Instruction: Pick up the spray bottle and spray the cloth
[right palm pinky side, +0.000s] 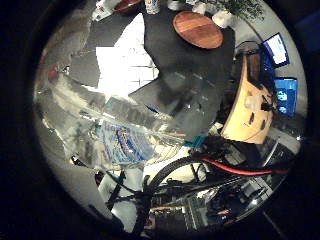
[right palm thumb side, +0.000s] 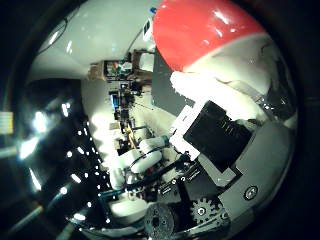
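Note:
The spray bottle is close against my palm. Its clear body with a blue and white label (right palm pinky side: 112, 135) fills much of the little finger side view. Its red spray head (right palm thumb side: 210, 35) and white nozzle part (right palm thumb side: 238, 85) fill the thumb side view. My hand (right palm thumb side: 205, 165) is curled round the bottle, with a black and white finger (right palm thumb side: 215, 130) lying against the white part below the red head. The white cloth (right palm pinky side: 127, 58) lies crumpled on the dark table (right palm pinky side: 190, 75), beyond the bottle and away from it.
A round wooden board (right palm pinky side: 197, 29) lies at the table's far side, with small items beside it. A wooden desk (right palm pinky side: 250, 100) stands by the table. Lit screens (right palm pinky side: 277, 48) stand further off. The thumb side view shows a room with shelves (right palm thumb side: 122, 75).

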